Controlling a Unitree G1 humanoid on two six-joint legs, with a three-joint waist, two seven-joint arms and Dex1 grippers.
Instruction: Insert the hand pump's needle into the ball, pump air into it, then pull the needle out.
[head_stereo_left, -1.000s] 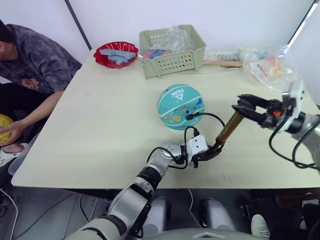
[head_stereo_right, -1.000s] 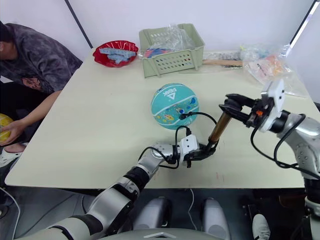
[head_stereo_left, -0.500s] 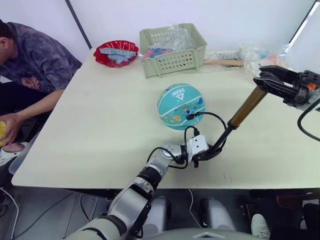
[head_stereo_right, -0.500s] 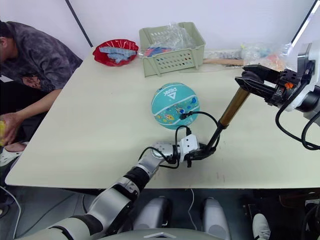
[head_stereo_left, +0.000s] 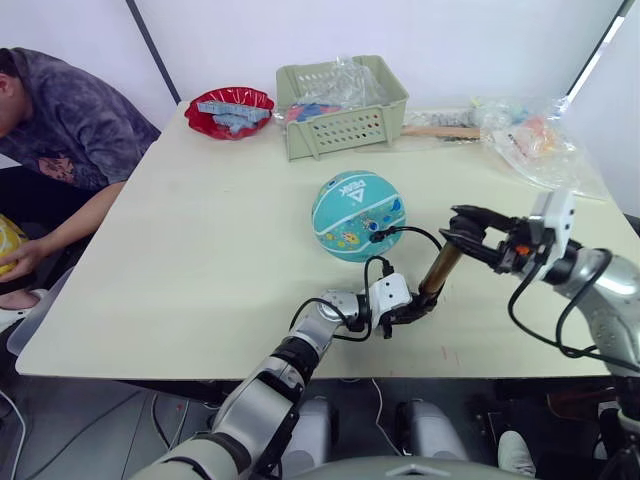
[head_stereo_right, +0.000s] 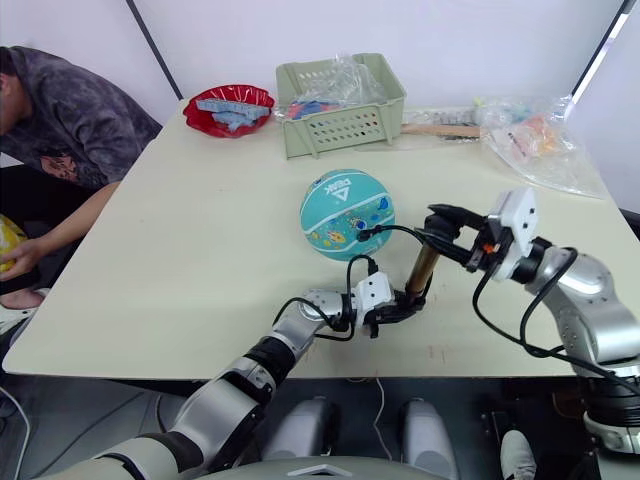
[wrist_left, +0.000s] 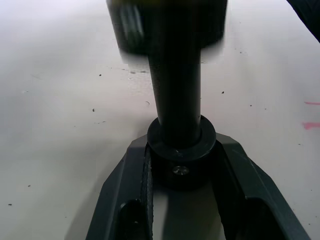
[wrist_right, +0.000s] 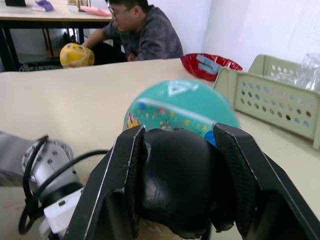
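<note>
Pump (head_stereo_left: 440, 270), brass barrel tilted, near worktop (head_stereo_left: 200, 250) front edge: left fingers (wrist_left: 240, 175) clamped on base, right fingers (wrist_right: 240, 170) clamped on handle. Hose looping to teal ball (head_stereo_left: 358, 216) mid-worktop; open surface leftward.

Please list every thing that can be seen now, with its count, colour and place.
ball: 1, teal-blue with prints, table middle.
hand pump: 1, brass-gold with black ends, tilted, near the front edge.
hose: 1, thin black, runs from pump to ball.
basket: 1, pale green, far side.
bowl: 1, red, beside the basket.
plastic bags: clear, far right corner.
yellow ball: 1, in the person's hand.
person: 1, dark shirt, seated at left.
table: 1, cream.
left gripper: holds pump base.
right gripper: holds pump handle.
</note>
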